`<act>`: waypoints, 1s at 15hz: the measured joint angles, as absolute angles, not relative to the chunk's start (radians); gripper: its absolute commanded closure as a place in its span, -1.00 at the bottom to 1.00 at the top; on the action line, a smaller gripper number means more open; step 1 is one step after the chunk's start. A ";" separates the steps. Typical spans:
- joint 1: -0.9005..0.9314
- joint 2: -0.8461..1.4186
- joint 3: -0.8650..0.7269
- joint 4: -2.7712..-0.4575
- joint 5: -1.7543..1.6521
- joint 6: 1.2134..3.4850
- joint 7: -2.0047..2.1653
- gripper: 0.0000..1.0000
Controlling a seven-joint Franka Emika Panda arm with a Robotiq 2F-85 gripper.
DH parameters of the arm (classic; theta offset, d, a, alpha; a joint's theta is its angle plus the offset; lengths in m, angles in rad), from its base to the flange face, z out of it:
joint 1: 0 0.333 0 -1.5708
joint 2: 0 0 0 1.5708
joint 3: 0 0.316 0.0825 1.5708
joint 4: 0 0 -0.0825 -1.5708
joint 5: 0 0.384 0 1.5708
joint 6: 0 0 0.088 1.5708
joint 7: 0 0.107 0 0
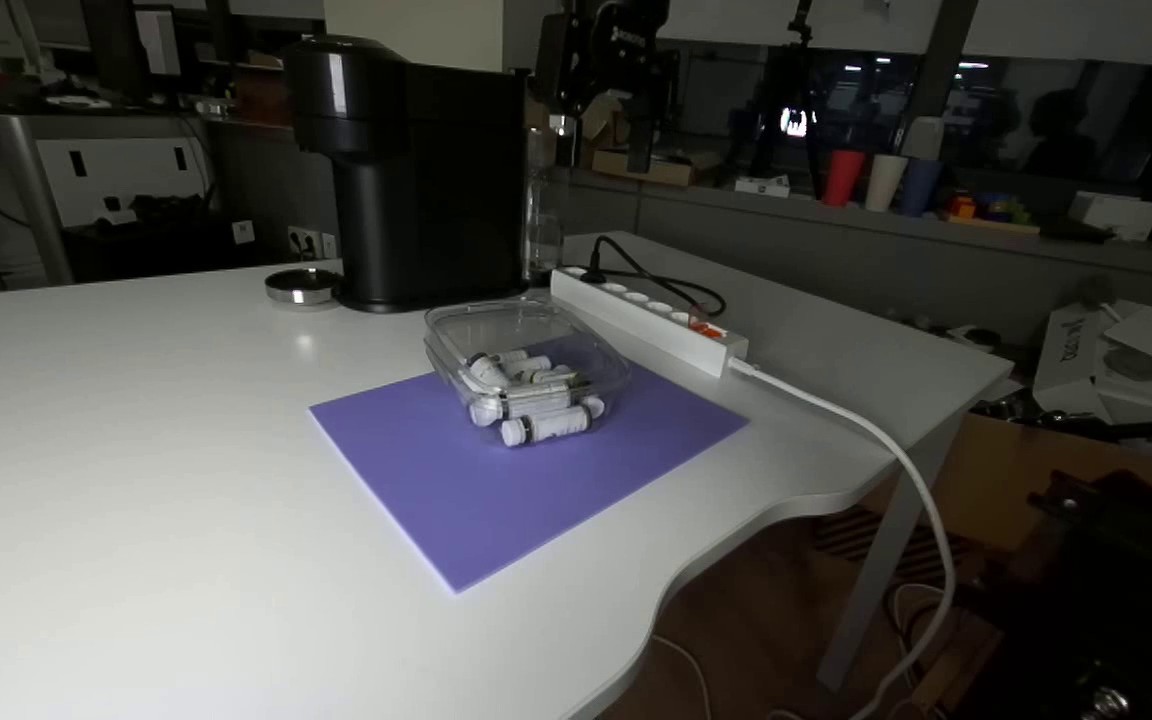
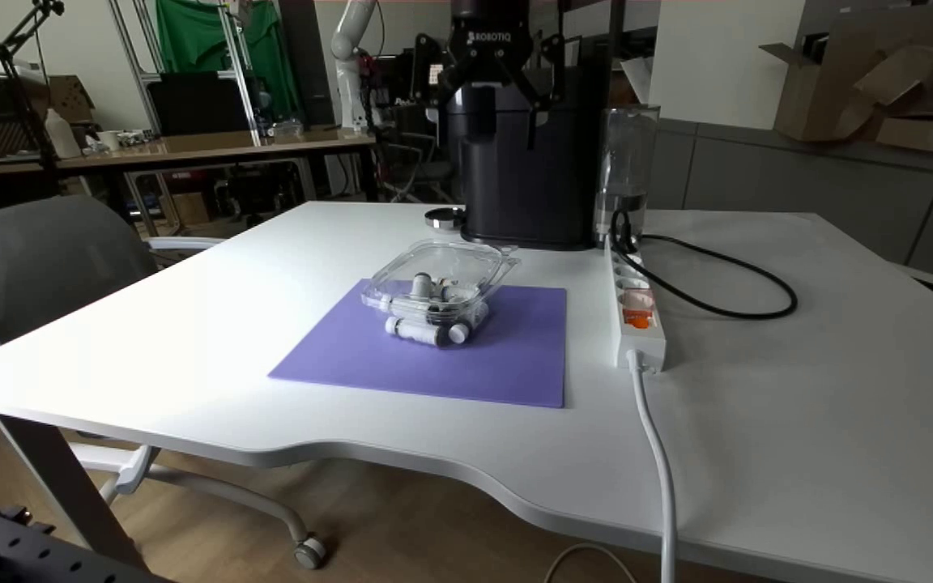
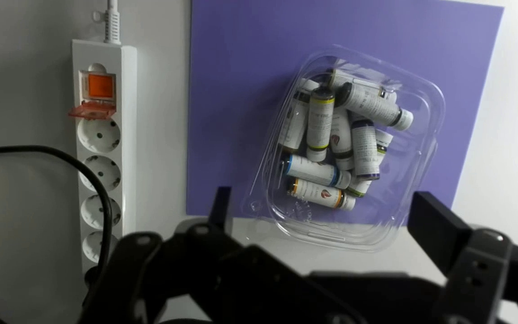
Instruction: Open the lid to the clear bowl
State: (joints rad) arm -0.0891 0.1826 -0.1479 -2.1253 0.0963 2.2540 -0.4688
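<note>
The clear bowl (image 1: 456,388) rests on the purple mat, with several small white-labelled bottles showing through its walls. It shows in an exterior view (image 2: 483,312) and from above in the wrist view (image 3: 394,180). The transparent lid (image 1: 496,320) lies over the bowl; its top also shows in an exterior view (image 2: 454,257). I cannot tell whether its rim is fully seated. My gripper (image 2: 485,125) is open and empty, high above the table near the black machine. In the wrist view its fingers (image 3: 322,198) stand apart, one on each side of the bowl's near end, not touching it.
The purple mat (image 1: 476,500) lies under the bowl. A black boxy machine (image 1: 436,190) stands behind it, with a silver round dish (image 1: 303,287) beside it. A white power strip (image 2: 636,316) with a black cable (image 2: 726,304) lies along one side.
</note>
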 measured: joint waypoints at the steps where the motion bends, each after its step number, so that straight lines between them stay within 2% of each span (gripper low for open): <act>1: -0.091 0.196 -0.147 -2.111 0.096 2.249 -0.469 -1.00; 7: -0.127 0.234 -0.116 -2.100 0.101 2.244 -0.492 -1.00; 15: -0.173 0.421 -0.090 -2.011 0.059 2.334 -0.536 -1.00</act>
